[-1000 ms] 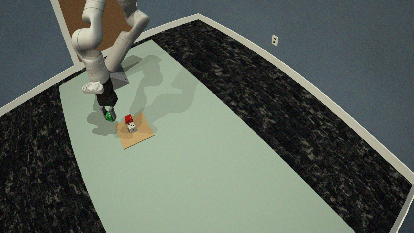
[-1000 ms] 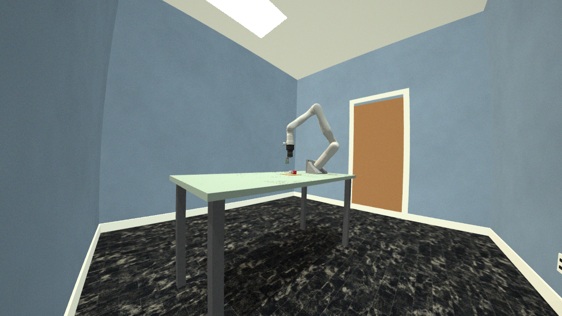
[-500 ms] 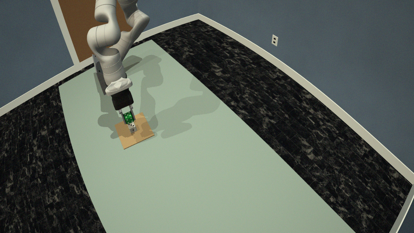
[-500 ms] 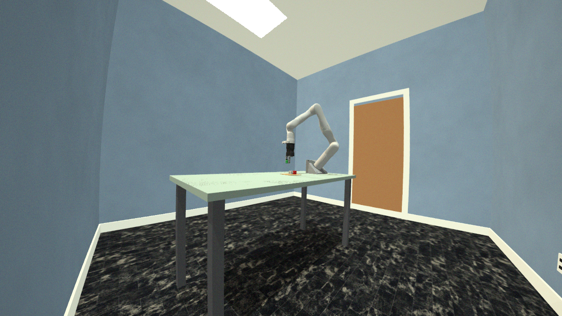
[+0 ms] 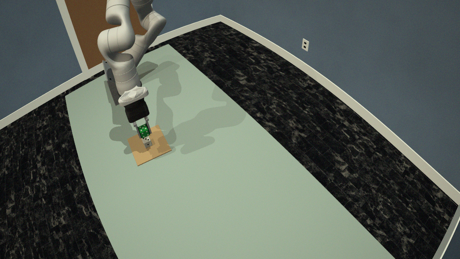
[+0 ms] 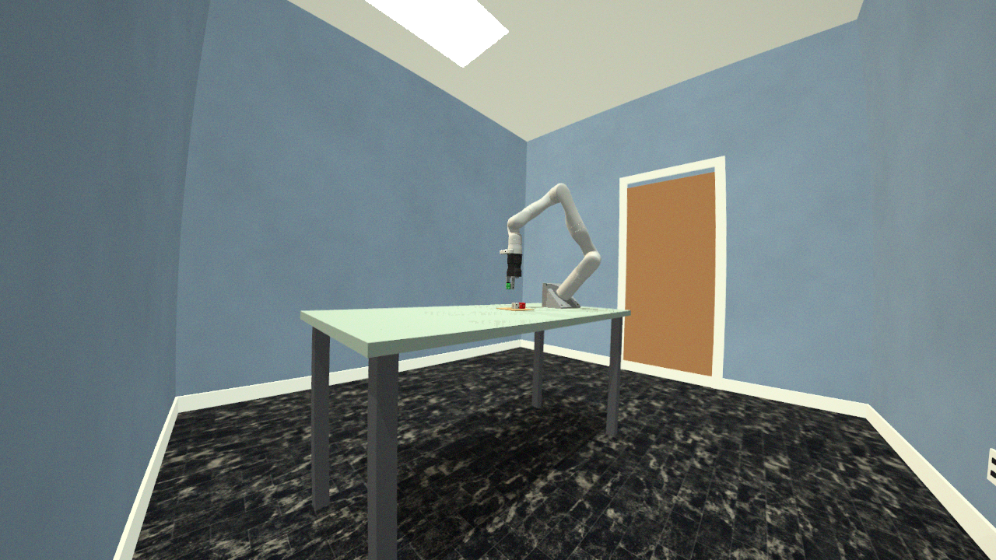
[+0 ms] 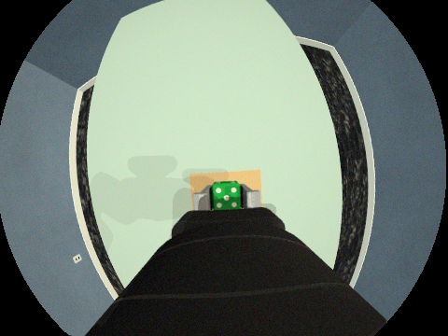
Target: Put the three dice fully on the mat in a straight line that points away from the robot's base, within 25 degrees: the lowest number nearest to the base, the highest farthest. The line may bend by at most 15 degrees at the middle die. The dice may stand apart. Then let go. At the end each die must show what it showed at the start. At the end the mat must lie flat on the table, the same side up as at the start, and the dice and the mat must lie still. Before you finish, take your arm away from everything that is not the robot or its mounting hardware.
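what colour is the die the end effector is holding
Green with white pips; the die shows best in the wrist view, gripped in the end effector.

Blue walls [image 6: 348,173]; dark marbled floor [image 6: 626,473]; cream baseboard [image 6: 794,397]; brown door [image 6: 670,271] in cream frame; pale green bench [image 6: 418,327] on grey legs; bright ceiling light panel [image 6: 438,27]; wall outlet [image 5: 304,44].
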Available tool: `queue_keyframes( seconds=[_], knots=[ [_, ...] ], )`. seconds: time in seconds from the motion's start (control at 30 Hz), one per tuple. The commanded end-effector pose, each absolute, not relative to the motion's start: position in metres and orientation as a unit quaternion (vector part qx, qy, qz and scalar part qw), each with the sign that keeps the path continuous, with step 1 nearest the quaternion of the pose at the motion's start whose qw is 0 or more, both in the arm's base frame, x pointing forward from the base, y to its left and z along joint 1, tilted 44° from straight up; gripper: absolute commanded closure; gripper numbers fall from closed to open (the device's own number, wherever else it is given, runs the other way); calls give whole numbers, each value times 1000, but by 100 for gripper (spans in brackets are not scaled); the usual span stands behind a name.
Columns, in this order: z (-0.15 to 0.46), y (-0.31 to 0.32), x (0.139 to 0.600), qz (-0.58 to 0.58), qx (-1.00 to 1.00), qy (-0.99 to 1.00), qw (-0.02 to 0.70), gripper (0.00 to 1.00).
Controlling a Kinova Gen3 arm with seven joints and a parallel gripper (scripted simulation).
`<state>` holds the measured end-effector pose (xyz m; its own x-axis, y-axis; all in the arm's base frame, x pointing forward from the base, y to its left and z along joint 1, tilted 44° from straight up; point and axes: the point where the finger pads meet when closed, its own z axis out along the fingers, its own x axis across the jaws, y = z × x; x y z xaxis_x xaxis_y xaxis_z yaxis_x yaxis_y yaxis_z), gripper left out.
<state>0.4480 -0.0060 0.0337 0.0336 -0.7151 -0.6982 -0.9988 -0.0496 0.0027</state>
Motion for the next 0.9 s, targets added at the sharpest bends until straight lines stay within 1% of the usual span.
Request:
queue_keyframes(
  seconds=[0.0, 0.33, 0.87],
  knots=[
    [34, -7, 448, 273, -671, 639, 259, 43],
    [24, 3, 448, 274, -673, 637, 258, 43],
    [-21, 45, 447, 274, -673, 637, 258, 43]
  ],
)
